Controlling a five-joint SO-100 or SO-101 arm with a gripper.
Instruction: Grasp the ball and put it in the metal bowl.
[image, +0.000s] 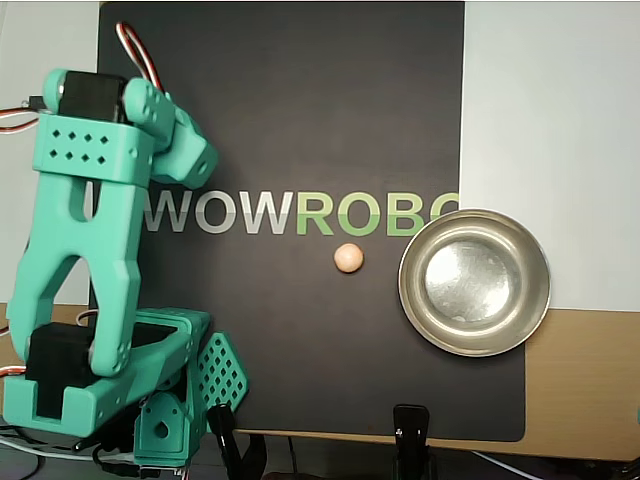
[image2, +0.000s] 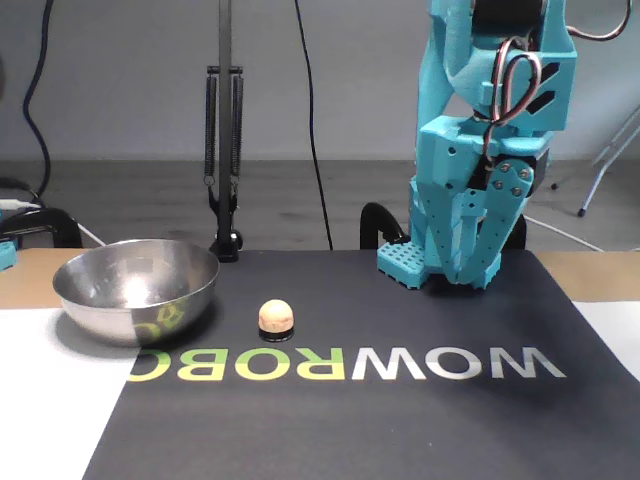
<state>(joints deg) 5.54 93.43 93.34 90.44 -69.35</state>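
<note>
The ball, small and pale tan, lies on the black mat just left of the metal bowl in the overhead view. From the fixed view the ball sits right of the shiny bowl, about a ball-width from it. The bowl has nothing in it. The teal arm is folded over its base, and my gripper hangs down with its tip close to the mat, well right of the ball. Its jaws appear shut with nothing held. Overhead, the gripper is at the upper left, far from the ball.
A black mat printed WOWROBO covers the table's middle, with white sheet and bare wood beside it. A black clamp grips the mat's near edge overhead. A black spring-arm stand rises behind the bowl in the fixed view.
</note>
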